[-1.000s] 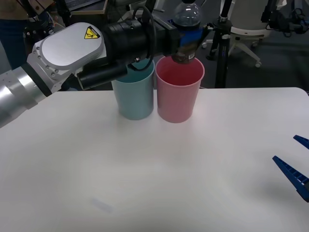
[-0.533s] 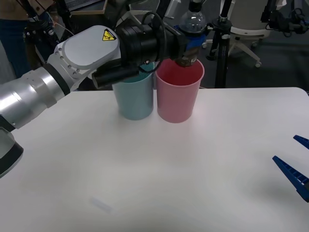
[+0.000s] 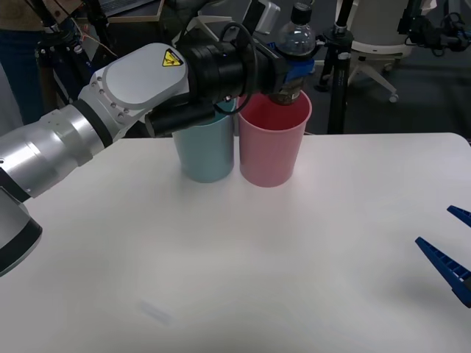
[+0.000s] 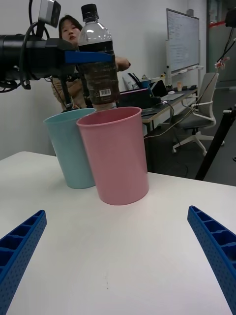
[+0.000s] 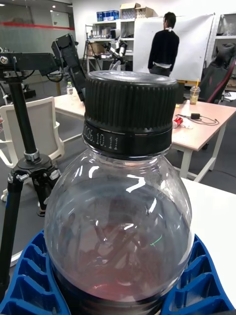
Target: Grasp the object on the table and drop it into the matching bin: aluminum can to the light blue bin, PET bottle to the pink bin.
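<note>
— Left gripper (image 3: 293, 72): what do you read on it?

— You have it clamped around the bottle (image 3: 294, 37), blue fingers (image 5: 29, 275) hugging the clear body just below the shoulder. The bottle stands upright, black cap (image 5: 130, 115) up, dark lower part hanging above the mouth of the pink bin (image 3: 273, 138).

— Is the bottle inside the bin yet?

— Not that you can call. From the right wrist view its base sits right at the rim; whether it dips below the rim you cannot tell.

— Where are the bins?

— Toward twelve o'clock on the white surface (image 3: 243, 272), side by side and touching. The light blue bin (image 3: 206, 151) stands at nine o'clock of the pink one, partly behind your left arm.

— And the right gripper (image 3: 450, 257)?

— Spread wide, holding nothing, well above the surface near four o'clock, well apart from both bins.
</note>
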Robot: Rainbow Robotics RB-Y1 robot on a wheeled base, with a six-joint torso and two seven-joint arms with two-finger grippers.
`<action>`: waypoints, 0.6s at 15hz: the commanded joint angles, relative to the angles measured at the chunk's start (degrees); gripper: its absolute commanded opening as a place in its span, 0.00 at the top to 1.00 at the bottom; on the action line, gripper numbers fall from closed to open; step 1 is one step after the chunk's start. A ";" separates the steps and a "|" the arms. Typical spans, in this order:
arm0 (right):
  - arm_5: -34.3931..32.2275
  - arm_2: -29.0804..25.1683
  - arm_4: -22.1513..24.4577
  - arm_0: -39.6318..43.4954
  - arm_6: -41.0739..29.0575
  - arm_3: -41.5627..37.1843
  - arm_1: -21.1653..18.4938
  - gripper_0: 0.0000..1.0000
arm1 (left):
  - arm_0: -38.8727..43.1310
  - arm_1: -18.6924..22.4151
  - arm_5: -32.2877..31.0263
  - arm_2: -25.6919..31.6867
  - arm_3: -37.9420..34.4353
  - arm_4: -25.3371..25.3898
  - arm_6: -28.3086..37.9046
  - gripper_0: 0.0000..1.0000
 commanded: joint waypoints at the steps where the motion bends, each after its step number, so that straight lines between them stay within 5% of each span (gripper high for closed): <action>1: 0.00 0.00 0.00 0.00 0.00 0.00 0.00 0.00 | 0.00 -0.66 -0.02 0.09 0.52 -0.24 -0.08 0.87; 4: 0.00 0.00 0.00 0.00 0.00 0.00 0.00 0.00 | -0.35 -0.74 -0.02 0.00 0.52 0.29 0.27 0.86; 5: 0.00 0.00 0.00 0.00 0.00 0.00 0.00 0.00 | -0.53 -0.74 -0.02 0.00 0.52 0.82 0.27 0.57; 6: 0.00 0.00 0.00 0.00 0.00 0.00 0.00 0.00 | -0.61 -0.74 -0.02 0.00 0.52 1.17 0.09 0.09; 7: 0.00 0.00 0.00 0.00 0.00 0.00 0.00 0.00 | -0.70 -0.74 -0.02 0.00 0.52 1.43 -0.17 0.00; 9: 0.00 0.00 0.00 0.00 0.00 0.00 0.00 0.00 | -0.88 -0.74 0.07 0.09 0.52 2.05 -0.26 0.00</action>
